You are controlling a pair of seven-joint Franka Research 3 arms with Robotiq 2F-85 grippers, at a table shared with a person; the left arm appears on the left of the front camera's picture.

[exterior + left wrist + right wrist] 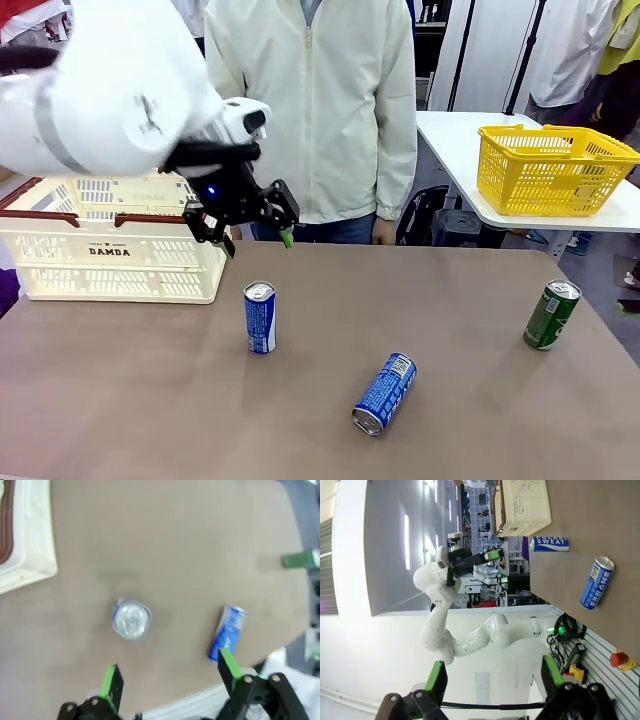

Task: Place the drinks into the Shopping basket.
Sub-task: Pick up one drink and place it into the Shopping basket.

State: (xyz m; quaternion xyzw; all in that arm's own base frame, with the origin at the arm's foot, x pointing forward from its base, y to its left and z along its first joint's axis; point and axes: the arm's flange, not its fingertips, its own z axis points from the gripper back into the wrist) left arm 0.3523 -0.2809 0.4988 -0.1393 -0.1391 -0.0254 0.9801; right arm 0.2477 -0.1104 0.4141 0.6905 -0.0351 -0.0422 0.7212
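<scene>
One blue can [260, 318] stands upright on the brown table, and my left gripper [258, 243] hangs open above and just behind it. From the left wrist camera its silver top [131, 619] sits ahead of the open gripper [170, 677], with nothing between the green pads. Another blue can [384, 393] [227, 632] lies on its side nearer the front edge. A green can [551, 314] [300, 560] stands at the right. The Shopping basket [110, 250] [27, 540] rests at the far left. My right gripper [495, 677] is open and empty, off the table, looking at both blue cans [549, 543] [596, 582].
A person in a white jacket [320, 110] stands at the far side of the table. A yellow mesh basket [550, 170] sits on a separate white table at the back right. Bare tabletop [450, 300] lies between the cans.
</scene>
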